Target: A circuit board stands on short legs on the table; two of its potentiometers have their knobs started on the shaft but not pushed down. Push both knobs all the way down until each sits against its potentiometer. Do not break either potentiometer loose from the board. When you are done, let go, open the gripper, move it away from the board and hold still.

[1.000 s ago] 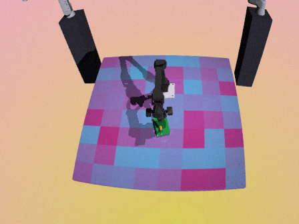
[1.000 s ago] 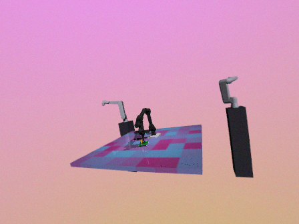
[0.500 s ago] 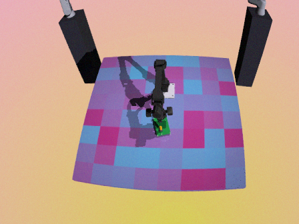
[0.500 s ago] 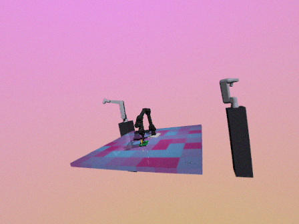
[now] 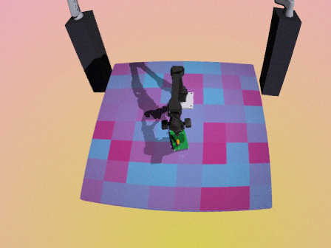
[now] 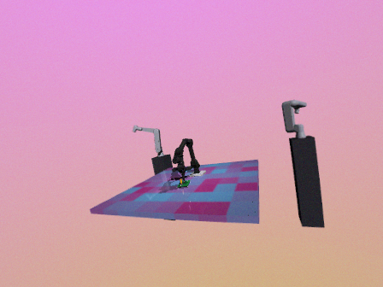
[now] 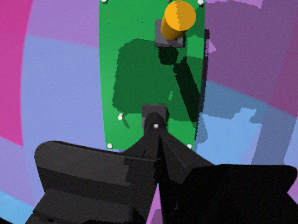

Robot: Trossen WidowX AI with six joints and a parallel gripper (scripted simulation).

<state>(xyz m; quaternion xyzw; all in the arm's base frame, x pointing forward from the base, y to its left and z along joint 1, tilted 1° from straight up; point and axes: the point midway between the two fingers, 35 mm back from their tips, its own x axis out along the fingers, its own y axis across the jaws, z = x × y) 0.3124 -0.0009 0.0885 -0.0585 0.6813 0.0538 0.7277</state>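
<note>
The green circuit board stands on the table under the arm. A tall orange knob rises over the far grey potentiometer, leaning in the wrist view by perspective. The near potentiometer is partly covered by a dark round shape with a white dot, apparently its knob, right at the fingertips. My gripper is shut, pointing down over the near end of the board, with nothing seen between its fingers. Whether the tips touch that knob, and its height on the shaft, cannot be told.
A white plate lies by the arm's base. Two black pillars carrying grey arms stand beyond the table's edges. White pins mark the board's corners, and a small white-topped part stands near the near potentiometer. The arm's shadow crosses the board.
</note>
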